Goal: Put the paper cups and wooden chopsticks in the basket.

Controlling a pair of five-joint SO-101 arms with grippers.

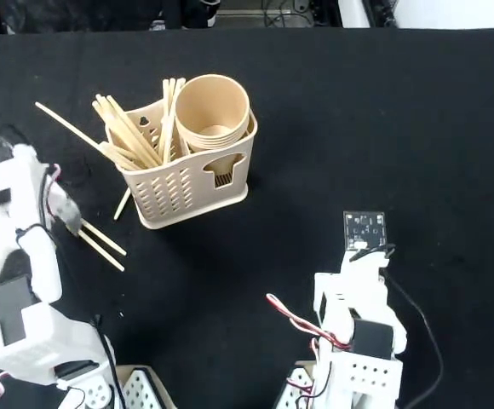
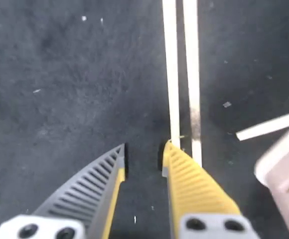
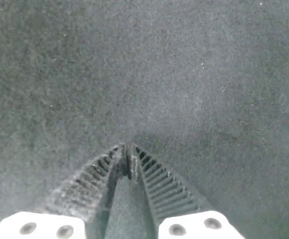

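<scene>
The black-covered desk (image 1: 417,128) carries everything. The left arm (image 1: 13,256) (white, with red and black wires) stands below the basket and to its left in the high view. The right arm (image 1: 358,332) stands below the basket and to its right, well apart from it.

The cream slotted basket (image 1: 187,183) sits upright on the desk. A nested stack of paper cups (image 1: 215,106) stands upright in the basket's right-hand compartment, with its rim above the basket's wall. A bundle of wooden chopsticks (image 1: 132,132) leans in the left-hand compartment and fans toward the upper left. A few more stand nearly upright against the cups, and one stick of the bundle reaches far out past the basket's left wall.

A loose pair (image 1: 102,243) of chopsticks lies flat on the desk, side by side, below and left of the basket and near it but not touching. A single chopstick (image 1: 123,204) lies slanted at the basket's lower left corner, with one end right at the basket's foot (whether it goes under the basket cannot be told).

The left pincer (image 2: 144,152) sits low partway along the loose pair. Its jaws are parted by a narrow gap and hold nothing. Its yellow finger (image 2: 194,184) is over the sticks, and the grey finger is beside it over bare desk. The right pincer (image 3: 128,152) is closed tip to tip, with nothing between, over bare desk.
</scene>
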